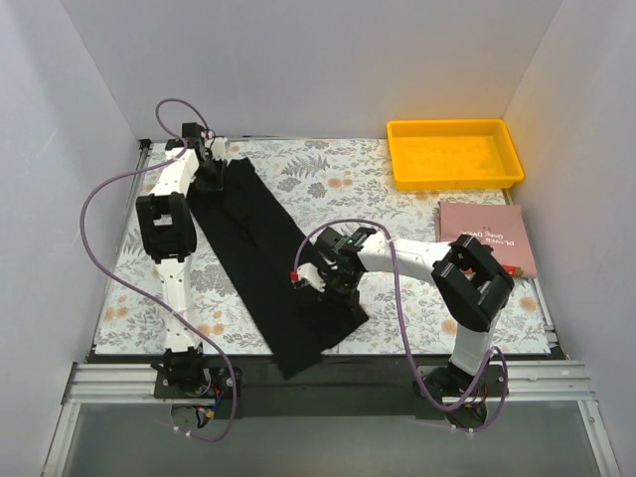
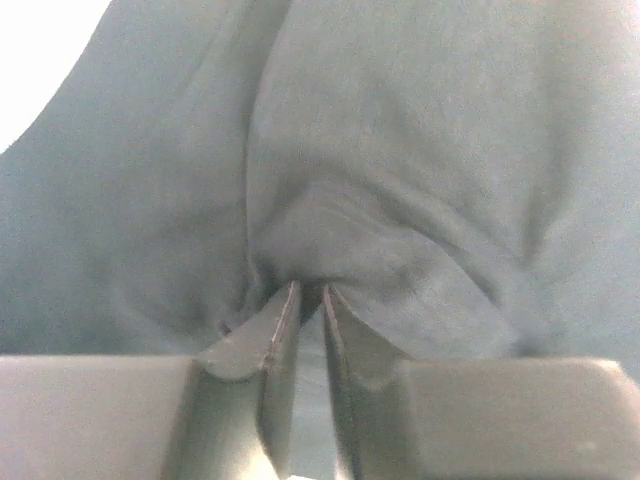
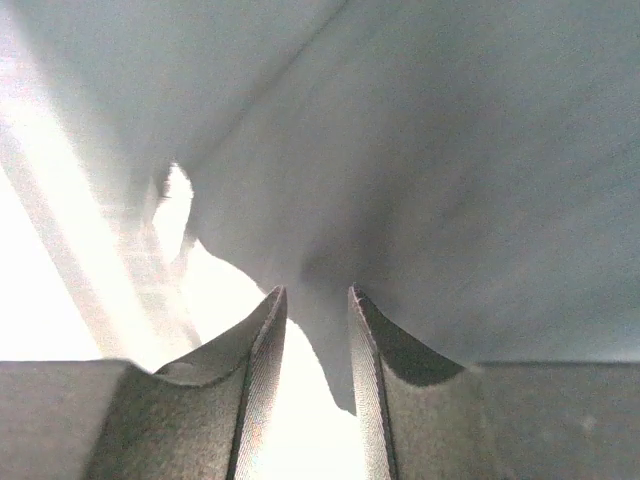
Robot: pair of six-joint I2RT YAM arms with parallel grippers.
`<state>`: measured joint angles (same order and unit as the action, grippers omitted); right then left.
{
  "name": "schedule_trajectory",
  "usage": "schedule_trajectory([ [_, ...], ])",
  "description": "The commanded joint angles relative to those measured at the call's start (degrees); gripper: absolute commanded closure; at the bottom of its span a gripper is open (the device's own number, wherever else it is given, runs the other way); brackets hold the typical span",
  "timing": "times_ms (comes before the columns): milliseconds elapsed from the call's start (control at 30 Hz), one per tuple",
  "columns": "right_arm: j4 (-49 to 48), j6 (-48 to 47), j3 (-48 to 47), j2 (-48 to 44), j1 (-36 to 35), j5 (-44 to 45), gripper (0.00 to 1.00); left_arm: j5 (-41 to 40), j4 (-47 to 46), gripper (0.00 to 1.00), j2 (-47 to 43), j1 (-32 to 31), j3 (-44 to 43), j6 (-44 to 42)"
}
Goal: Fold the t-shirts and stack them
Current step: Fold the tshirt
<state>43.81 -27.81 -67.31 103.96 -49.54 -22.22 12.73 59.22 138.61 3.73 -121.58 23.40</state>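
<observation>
Left end effector (image 1: 210, 169) nearly shut, pinching a pucker of the shirt (image 1: 248, 248). The shirt runs from it as a long black band to the right end effector (image 1: 323, 276), whose fingers sit narrowly apart at the cloth edge; hold uncertain. Advice: keep the band taut and move both ends together. Floral counter (image 1: 397, 214); tray (image 1: 454, 154) and book (image 1: 487, 234) lie right of it. White walls.

Left gripper (image 2: 310, 300), seen from behind: its fingers (image 2: 275, 335) are drawn almost together on a puckered ridge of the black t-shirt (image 2: 420, 150), by which the view is nearly filled. A bright patch (image 2: 30, 50) is left at the far left corner.
</observation>
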Motion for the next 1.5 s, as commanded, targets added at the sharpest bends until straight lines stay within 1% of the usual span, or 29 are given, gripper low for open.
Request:
schedule_trajectory([
  [0, 4.52, 2.59, -4.22, -2.27, -0.83, -14.43, 0.62, 7.29, -5.16, 0.82, -0.59, -2.32, -11.31, 2.44],
  [67, 4.79, 2.76, -7.29, -3.32, 1.02, -14.52, 0.62, 8.62, -7.88, 0.78, -5.16, -2.41, -8.35, 4.19],
  [100, 4.79, 2.76, -8.01, -3.59, 1.63, -14.09, 0.62, 8.71, -11.63, 0.75, -7.88, -2.41, -2.32, 4.63],
  [133, 4.70, 2.76, -8.54, -3.50, 1.99, -13.12, 0.62, 9.15, -13.33, 0.73, -13.31, -2.41, 1.66, 4.99],
  [167, 4.70, 2.68, -8.80, -3.07, 2.42, -10.16, 0.62, 9.85, -14.47, 0.73, -15.36, -2.32, 4.83, 5.16],
  [200, 4.70, 2.33, -9.33, -2.54, 2.34, -8.91, 0.62, 10.29, -15.36, 0.73, -16.95, -2.58, 10.60, 5.25],
  [233, 4.36, 2.24, -9.42, -2.10, 2.43, -7.76, 0.62, 9.77, -15.45, 0.73, -19.14, -2.76, 12.75, 5.25],
  [300, 4.09, 2.06, -10.20, -0.08, 2.34, -7.05, 0.63, 9.51, -15.97, 0.73, -20.65, -2.76, 17.23, 5.78],
  [333, 3.39, 2.41, -10.56, 0.71, 2.34, -7.05, 0.64, 9.24, -16.68, 0.73, -21.35, -2.76, 21.52, 6.13],
  [367, 3.04, 2.76, -11.00, 2.63, 2.34, -6.96, 0.64, 9.24, -17.38, 0.73, -22.49, -2.76, 23.65, 6.92],
  [400, 2.51, 3.03, -11.79, 3.52, 2.34, -6.96, 0.66, 9.50, -18.43, 0.74, -22.85, -2.76, 25.24, 7.27],
  [467, 1.63, 3.38, -12.32, 5.63, 2.26, -6.87, 0.66, 10.56, -18.97, 0.73, -22.77, -2.85, 27.62, 7.89],
  [567, 0.31, 3.73, -12.50, 7.74, 1.82, -6.70, 0.67, 11.00, -19.49, 0.73, -21.71, -2.85, 27.98, 8.51],
  [600, 0.13, 3.82, -12.24, 8.18, 1.64, -6.61, 0.69, 10.91, -19.76, 0.73, -20.49, -4.94, 27.71, 8.59],
  [633, -0.30, 3.91, -11.97, 8.62, 1.46, -6.61, 0.69, 10.56, -19.93, 0.73, -19.87, -5.22, 27.54, 8.59],
  [800, -2.58, 4.70, -7.23, 10.12, -0.56, -7.49, 0.75, 7.40, -20.11, 0.74, -13.90, -7.67, 24.29, 9.12],
  [833, -2.94, 4.87, -6.44, 10.21, -1.08, -7.92, 0.75, 7.13, -20.02, 0.74, -11.54, -8.12, 23.68, 9.12],
  [967, -3.91, 5.93, -3.36, 10.03, -2.49, -10.82, 0.75, 6.78, -20.11, 0.74, -7.13, -11.63, 21.65, 10.17],
  [1100, -4.70, 6.45, -1.08, 8.45, -2.84, -13.90, 0.71, 8.36, -21.25, 0.74, -4.14, -16.55, 20.34, 11.58],
  [1200, -4.53, 6.54, -0.72, 7.22, -2.84, -14.17, 0.71, 9.15, -20.99, 0.74, -1.07, -18.57, 15.69, 13.59],
  [1233, -4.53, 6.54, -0.54, 6.52, -2.76, -14.17, 0.71, 10.20, -20.55, 0.74, -0.01, -18.75, 11.84, 13.95],
  [1300, -4.26, 6.54, -0.28, 5.55, -2.49, -14.17, 0.70, 10.38, -18.89, 0.74, 3.23, -19.37, 7.52, 14.66],
  [1333, -4.09, 6.46, -0.11, 4.33, -1.80, -14.00, 0.69, 10.73, -18.27, 0.74, 4.12, -19.46, 3.84, 14.92],
  [1400, -3.13, 5.93, -0.19, 3.01, -0.48, -14.34, 0.65, 12.14, -17.04, 0.74, 5.79, -19.55, 0.57, 15.01],
  [1467, -1.98, 4.79, -2.02, 1.16, 2.59, -15.22, 0.62, 13.45, -16.68, 0.73, 5.45, -19.55, -2.33, 15.01],
])
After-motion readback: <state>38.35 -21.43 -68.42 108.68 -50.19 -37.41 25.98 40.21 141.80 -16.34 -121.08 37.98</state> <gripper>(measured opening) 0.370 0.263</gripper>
